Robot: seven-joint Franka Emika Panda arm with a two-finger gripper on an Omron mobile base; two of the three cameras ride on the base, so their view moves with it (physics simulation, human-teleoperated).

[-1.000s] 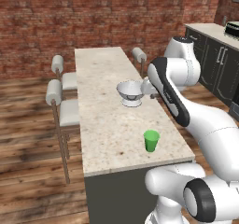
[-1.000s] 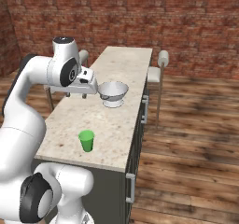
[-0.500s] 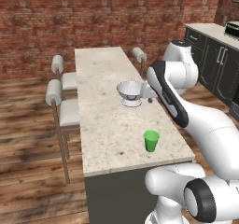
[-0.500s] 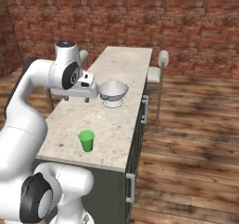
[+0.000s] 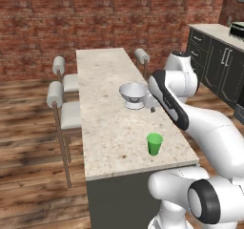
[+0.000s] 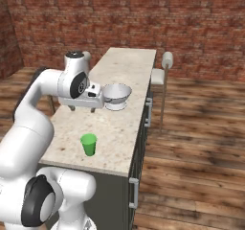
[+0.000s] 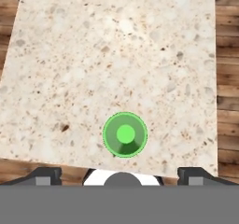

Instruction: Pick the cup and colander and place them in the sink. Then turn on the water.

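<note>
Two items: cup [image 5: 154,143] and colander [image 5: 133,94] both stand on the bench [image 5: 107,128], well apart; neither is in the sink yet.
Pincer: released [image 6: 82,109], jaws spread wide, holding nothing, hanging above the bench just beside the colander.
Cup from pincer: toward the near end of the bench, lower than the pincer; the hand view looks straight down into it [image 7: 125,135], between the two tips.
Cup axis: upright, mouth up.
Cup contents: looks empty.
Colander contents: cannot tell from these angles.
Likely next: descend over the cup.
</note>
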